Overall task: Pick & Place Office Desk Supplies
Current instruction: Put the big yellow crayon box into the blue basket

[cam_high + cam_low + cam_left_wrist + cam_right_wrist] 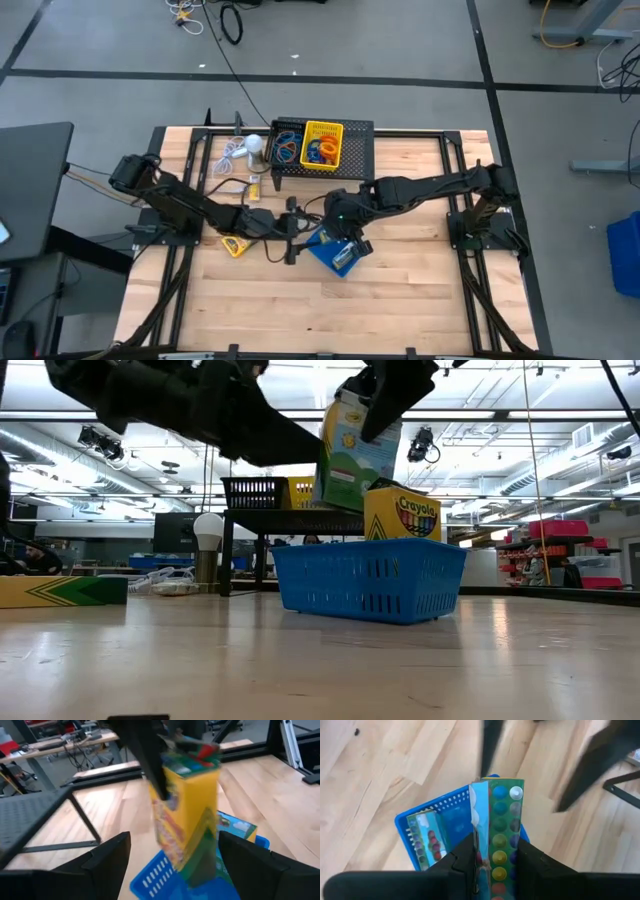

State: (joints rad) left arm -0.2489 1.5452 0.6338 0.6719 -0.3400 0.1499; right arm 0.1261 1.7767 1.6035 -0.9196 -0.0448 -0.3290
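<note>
In the low view, a crayon box [62, 591] lies flat on the table's left side, waiting its turn. To its right sits the blue tray [367, 578], mid-table, with one box [403, 512] already standing in it. I have my right gripper [491, 851] clamped on another box [495, 820] and hold it directly over that tray, so I judge it is lined up to go in beside the first. My left gripper [172, 851] sits just left of the tray with its fingers spread wide apart, empty, the held box hanging between and beyond them; I read that as a handover finished, with the left fingers apart to clear the box.

The low view shows that the held box hangs above the tray's rim, tilted and not yet inside. My right wrist view alone shows the tray's floor: a box against one wall, free room next to it.

Farther back, the overhead view shows a yellow tray [322, 144] and a black tray [287, 145] of rubber bands [325, 151] on the black stand [357, 148] at the far edge, a white bulb [252, 146] to their left.
</note>
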